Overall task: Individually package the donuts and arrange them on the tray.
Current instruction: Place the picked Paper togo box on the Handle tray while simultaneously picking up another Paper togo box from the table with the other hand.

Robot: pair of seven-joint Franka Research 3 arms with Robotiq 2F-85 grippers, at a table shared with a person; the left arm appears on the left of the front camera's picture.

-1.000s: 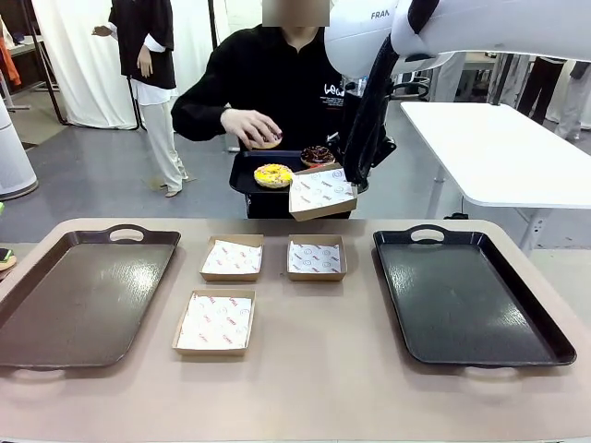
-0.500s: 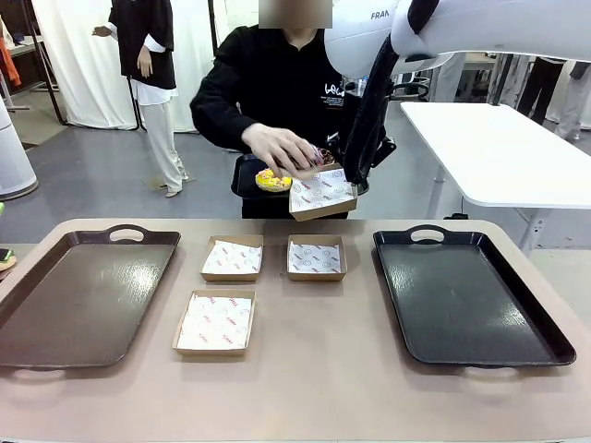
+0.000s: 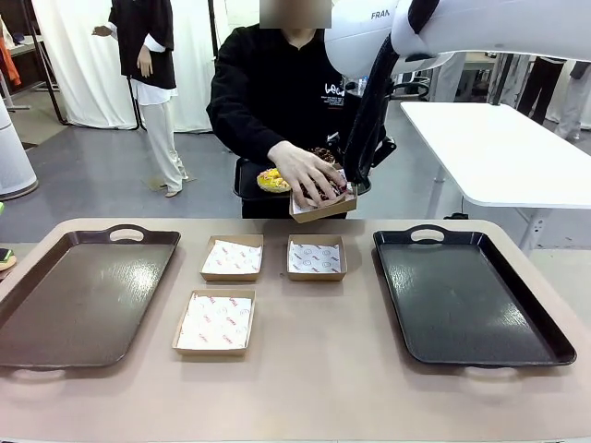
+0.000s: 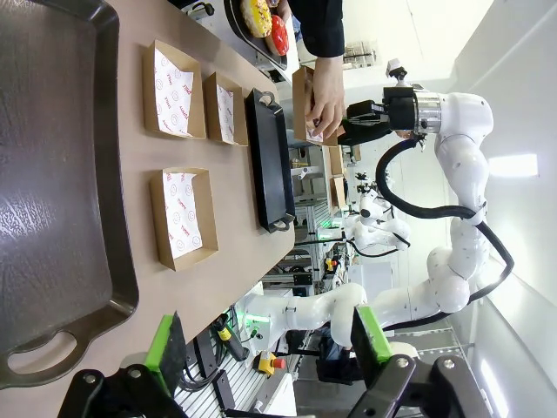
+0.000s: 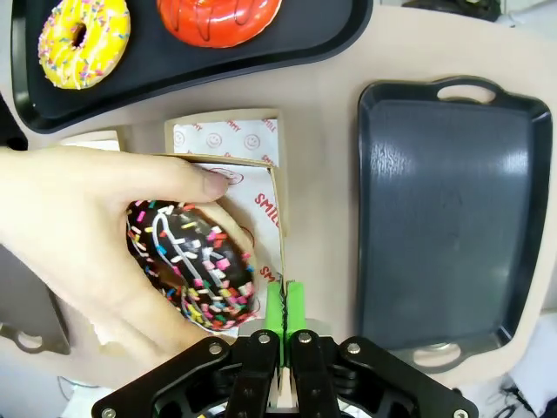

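Donuts in sight, three: sprinkled donut [image 5: 191, 266], dark-iced, set down in the held box [image 5: 258, 193] under the person's hand [image 5: 78, 252], fingers wrapped over it. Yellow donut [image 5: 78, 39] and red donut [image 5: 218, 17] side by side on the small dark tray [image 5: 287, 52], beyond the table's far edge in front of the person.

Boxes, four, all paper-lined. One held up in the air at far centre. Three lying on the table [image 3: 314, 369] between the big trays: far-left box [image 3: 232, 257], far-right box [image 3: 315, 257], near-left box [image 3: 214, 322], each showing its printed paper. Big trays, two: brown tray [image 3: 83, 295] at the left, black tray [image 3: 466, 295] at the right.

Right pincer [image 5: 285, 300]: clamped tight on one wall of the held box, green pads pinching the cardboard edge, just beside the sprinkled donut. Left pincer [image 4: 268, 340]: spread fully wide, gripping nothing, hanging above the table.

Against a second back: hand then over the far part of the small dark tray, held box showing only its paper. Half a second back, hand halfway across. Now down in the box. Held box and both pincers unchanged in place and grip.
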